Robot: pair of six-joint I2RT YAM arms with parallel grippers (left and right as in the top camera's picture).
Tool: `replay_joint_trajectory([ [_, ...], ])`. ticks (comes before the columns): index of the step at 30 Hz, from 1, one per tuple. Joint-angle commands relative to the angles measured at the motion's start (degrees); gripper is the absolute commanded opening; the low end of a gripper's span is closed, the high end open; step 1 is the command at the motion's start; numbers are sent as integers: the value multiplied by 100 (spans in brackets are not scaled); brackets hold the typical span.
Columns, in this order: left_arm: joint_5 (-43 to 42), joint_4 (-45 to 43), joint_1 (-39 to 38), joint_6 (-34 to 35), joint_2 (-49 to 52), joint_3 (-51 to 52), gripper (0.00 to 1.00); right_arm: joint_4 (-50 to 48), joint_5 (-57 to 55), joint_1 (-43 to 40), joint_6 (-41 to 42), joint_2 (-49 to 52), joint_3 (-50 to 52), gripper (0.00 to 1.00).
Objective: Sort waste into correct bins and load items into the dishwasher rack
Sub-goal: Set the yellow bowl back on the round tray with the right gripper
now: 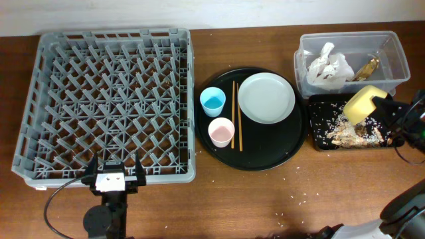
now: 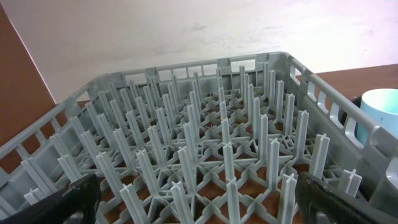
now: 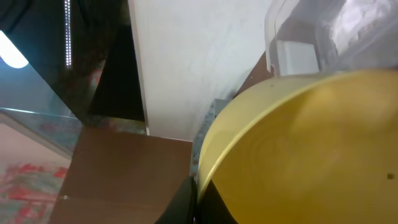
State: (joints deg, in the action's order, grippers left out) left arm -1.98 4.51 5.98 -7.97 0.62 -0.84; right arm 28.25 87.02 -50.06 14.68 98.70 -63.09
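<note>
Right gripper (image 1: pixel 382 106) clamps the bowl (image 1: pixel 360 104), tilted over the rectangular tray (image 1: pixel 317 142); left gripper (image 1: pixel 114 166) gapes wide, empty, at the rack (image 1: pixel 46 99).

The brown wooden table (image 1: pixel 265 199) carries four things. The grey dishwasher rack (image 1: pixel 113 33) fills its left half, close to the far edge. Just beside the rack, mid-table, sits the round black tray (image 1: pixel 265 143). The clear tub (image 1: pixel 345 36) stands by the far right corner, with the shallow black tray (image 1: pixel 319 119) just in front of it. A few whitish food bits (image 1: pixel 303 195) dot the bare wood towards the near edge.
</note>
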Motion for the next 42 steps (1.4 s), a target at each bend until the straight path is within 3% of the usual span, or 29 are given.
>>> replay_joint_trajectory([
  [1, -20, 7, 35, -90, -22, 33, 99, -151, 190, -90, 186, 15, 20, 4],
  [6, -20, 7, 35, -90, -22, 35, 99, 741, 192, 356, -560, -232, 20, 4],
  [9, -20, 4, 37, -90, -22, 35, 99, 887, -389, 1812, -732, -1224, 17, 4],
  [12, -20, 7, 35, -90, -22, 35, 99, 1327, -3101, 3779, -715, -1969, 17, 4],
  [13, -20, 7, 35, -90, -22, 33, 99, 1604, -5187, 4905, -710, -1941, 17, 4],
  [15, -20, 7, 35, -90, -22, 35, 99, 1847, -7759, 6551, -472, -1600, 20, 4],
  [18, -20, 4, 35, -90, -22, 33, 99, 2002, -9009, 7436, -63, -872, 20, 4],
  [21, -20, 7, 35, -90, -22, 35, 99, 1989, -9033, 7479, 212, -31, 20, 4],
  [22, -20, 7, 35, -90, -22, 35, 99, 1982, -9033, 7479, 236, 39, 20, 10],
  [23, -20, 7, 35, -90, -22, 35, 99, 1969, -9027, 7479, 238, 35, 13, 30],
  [24, -20, 7, 35, -90, -22, 35, 99, 1985, -8992, 7475, 238, 35, -26, 41],
  [25, -20, 7, 35, -90, -22, 35, 99, 2090, -8695, 7473, 236, 26, -212, 44],
  [29, -20, 7, 35, -90, -22, 33, 99, 3036, -8251, 7475, 236, -223, -1790, 46],
  [31, -20, 4, 35, -90, -22, 33, 99, 3038, -8249, 7475, 240, -247, -2367, 48],
  [42, -20, 4, 35, -90, -22, 35, 99, 2640, -7836, 7169, 730, -247, -2437, 52],
])
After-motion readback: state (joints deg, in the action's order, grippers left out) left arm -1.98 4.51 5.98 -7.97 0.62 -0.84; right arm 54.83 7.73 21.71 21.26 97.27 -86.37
